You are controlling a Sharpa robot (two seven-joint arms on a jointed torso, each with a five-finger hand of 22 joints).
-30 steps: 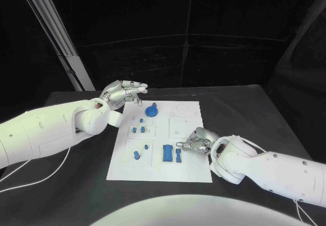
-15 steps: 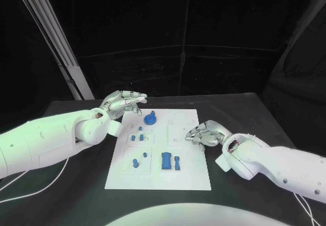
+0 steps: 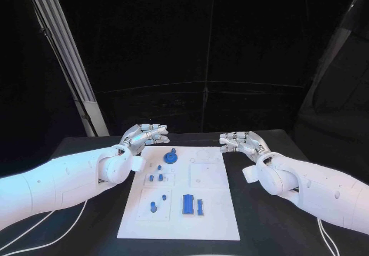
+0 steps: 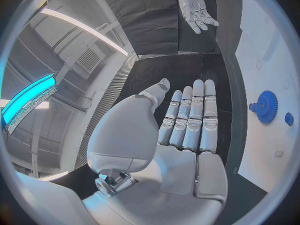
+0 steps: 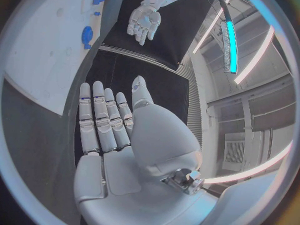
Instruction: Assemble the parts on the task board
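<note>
The white task board (image 3: 207,213) lies flat on the black table (image 3: 92,234). The left hand (image 3: 144,136) is up by the board's far left corner, same as before. The right hand (image 3: 240,142) has moved from the board's right edge to its far right corner. Both hands hold nothing, with fingers straight and side by side. The round blue gear (image 3: 170,158) stands near the board's far edge. The other blue parts (image 3: 189,204) lie nearer the robot, and none has moved.
</note>
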